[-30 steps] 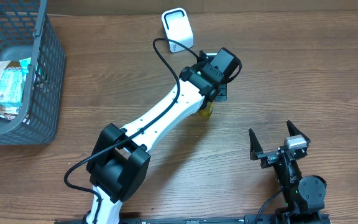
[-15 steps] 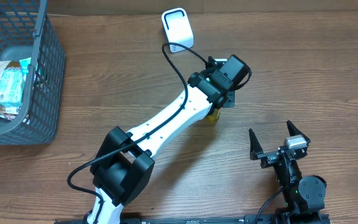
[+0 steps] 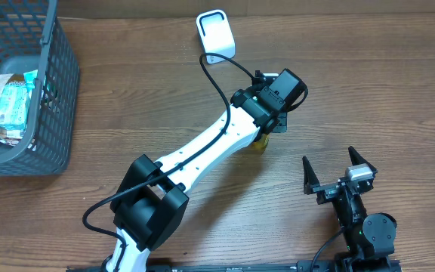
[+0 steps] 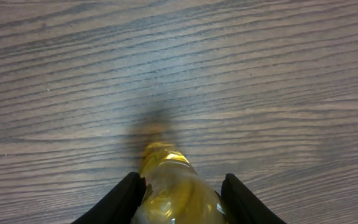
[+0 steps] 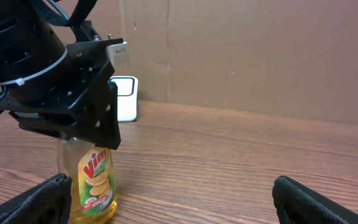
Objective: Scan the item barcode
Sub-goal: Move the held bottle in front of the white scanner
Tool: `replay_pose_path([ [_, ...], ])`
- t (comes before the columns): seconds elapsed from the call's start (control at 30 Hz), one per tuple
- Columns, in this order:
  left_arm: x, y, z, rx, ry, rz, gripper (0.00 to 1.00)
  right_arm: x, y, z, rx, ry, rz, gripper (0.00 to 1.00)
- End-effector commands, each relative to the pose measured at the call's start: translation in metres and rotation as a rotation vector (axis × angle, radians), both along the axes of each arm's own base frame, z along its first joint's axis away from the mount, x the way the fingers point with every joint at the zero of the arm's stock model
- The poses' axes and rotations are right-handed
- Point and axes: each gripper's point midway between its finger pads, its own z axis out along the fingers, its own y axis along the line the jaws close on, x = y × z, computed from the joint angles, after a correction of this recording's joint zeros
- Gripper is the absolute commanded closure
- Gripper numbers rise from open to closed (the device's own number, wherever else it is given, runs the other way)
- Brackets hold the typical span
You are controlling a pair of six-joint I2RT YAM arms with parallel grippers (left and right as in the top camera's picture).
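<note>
Fingers (image 4: 124,198) of the left gripper (image 4: 182,179) show as two black pads at the bottom edge of the left wrist view. They are closed partway onto a yellow dish-soap bottle (image 4: 173,200), which is pinched between them and points up the frame over the wood grain.

In the overhead view, a grey mesh basket (image 3: 55,91) sits at the far left with snack packets (image 3: 12,102) inside. A white barcode scanner (image 3: 216,34) stands at top centre, and a black cable (image 3: 216,83) loops just below it. The white left arm (image 3: 202,151) reaches from the bottom left up to the middle of the wooden table (image 3: 384,75). Its black wrist covers most of the bottle, so only a yellow sliver shows.

The right wrist view shows the bottle at the left of the frame, upright under the left gripper, with its "Vim" label (image 5: 97,177) facing the camera and the scanner behind it. Its base looks to be on the table or just off it; I cannot tell which.

At the lower right of the overhead view, the right gripper (image 3: 331,165) has its jaws spread wide and holds nothing, well apart from the bottle.
</note>
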Motion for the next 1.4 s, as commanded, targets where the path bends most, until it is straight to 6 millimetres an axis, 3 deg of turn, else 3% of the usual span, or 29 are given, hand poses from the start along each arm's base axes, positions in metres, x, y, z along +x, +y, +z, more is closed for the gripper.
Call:
replay_pose_path([
  [0.0,0.001,-0.006,0.009,-0.007,-0.021,0.000,0.62,0.000,-0.002,-0.002,-0.001,-0.001,-0.008,0.00],
  [0.7,-0.002,-0.006,0.008,-0.001,-0.015,-0.005,0.62,0.000,-0.002,-0.002,-0.001,-0.001,-0.008,0.00],
  [0.9,-0.003,-0.007,0.008,-0.001,-0.016,-0.008,0.57,0.000,-0.002,-0.002,-0.001,-0.001,-0.008,0.00],
  [1.13,0.004,-0.007,0.010,0.005,-0.051,0.008,0.59,0.000,-0.002,-0.003,-0.001,-0.001,-0.008,0.00],
  [1.37,0.009,-0.013,-0.011,0.009,-0.037,0.013,0.59,0.000,-0.002,-0.003,-0.001,-0.001,-0.008,0.00],
])
